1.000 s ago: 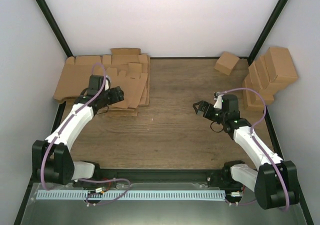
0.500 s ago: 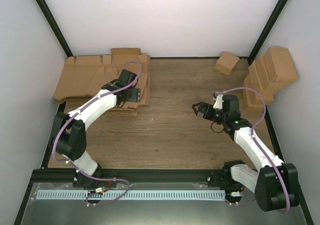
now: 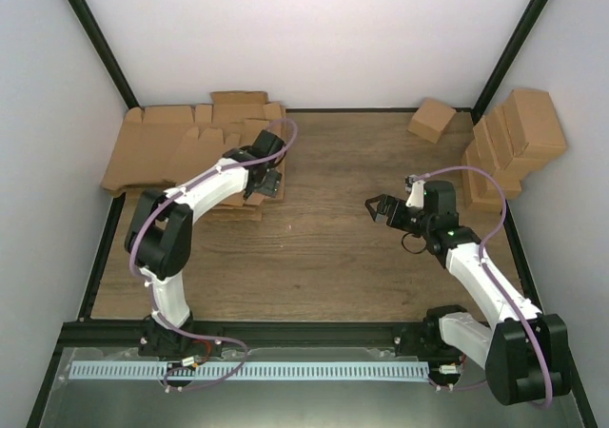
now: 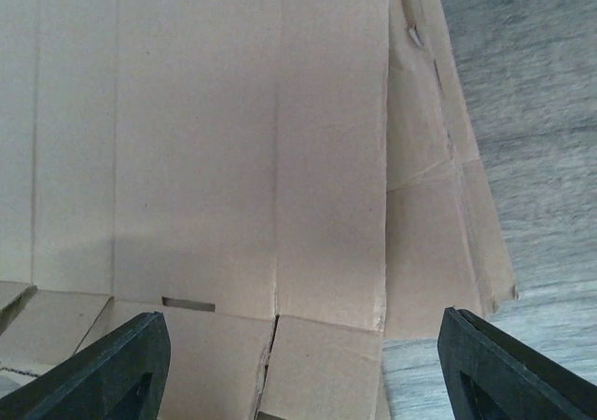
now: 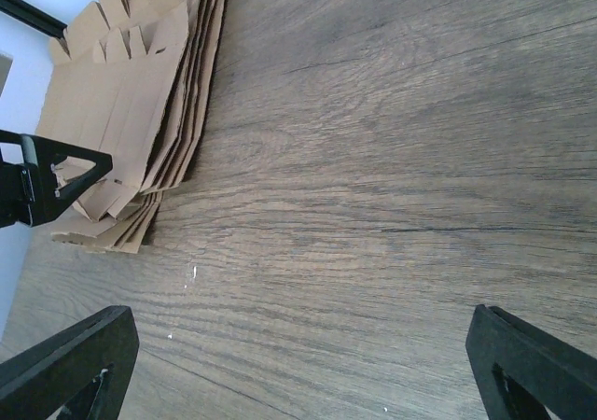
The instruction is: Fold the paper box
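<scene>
Over flat cardboard stack, left claw spread empty; right claw (mid-table) same; one loose carton beyond.

You're in a robot lab cell: white panels and a black frame enclose a wood-grain surface, left arm and right arm bolted at its edge.

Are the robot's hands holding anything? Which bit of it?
No, nothing is held. The left gripper is open over the stack of flat cardboard, and the right gripper is open above the wooden table.
</scene>
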You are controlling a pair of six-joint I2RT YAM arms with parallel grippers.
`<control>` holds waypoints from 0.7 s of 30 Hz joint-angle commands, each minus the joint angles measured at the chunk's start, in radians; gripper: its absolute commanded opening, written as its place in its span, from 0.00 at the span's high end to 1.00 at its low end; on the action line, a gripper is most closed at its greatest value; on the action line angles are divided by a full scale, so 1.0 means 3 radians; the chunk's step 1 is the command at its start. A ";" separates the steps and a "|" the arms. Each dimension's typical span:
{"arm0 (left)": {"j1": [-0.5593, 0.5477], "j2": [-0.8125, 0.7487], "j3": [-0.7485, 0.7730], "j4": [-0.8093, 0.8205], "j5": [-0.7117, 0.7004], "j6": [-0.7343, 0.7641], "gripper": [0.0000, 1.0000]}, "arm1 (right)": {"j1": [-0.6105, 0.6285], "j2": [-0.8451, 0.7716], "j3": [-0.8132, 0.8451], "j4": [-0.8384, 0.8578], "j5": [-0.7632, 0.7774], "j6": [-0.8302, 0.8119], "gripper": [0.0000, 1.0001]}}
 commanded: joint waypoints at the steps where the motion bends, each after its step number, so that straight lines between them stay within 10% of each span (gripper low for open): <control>1: -0.0039 0.0120 0.0199 -0.0022 -0.0013 0.0018 0.19 | 0.0021 -0.0050 0.0069 -0.0003 -0.0029 -0.0021 0.00; 21: -0.0041 0.0736 0.0520 -0.0014 -0.0305 -0.0185 0.42 | 0.0018 -0.0120 0.0080 -0.0039 0.0013 -0.0001 0.00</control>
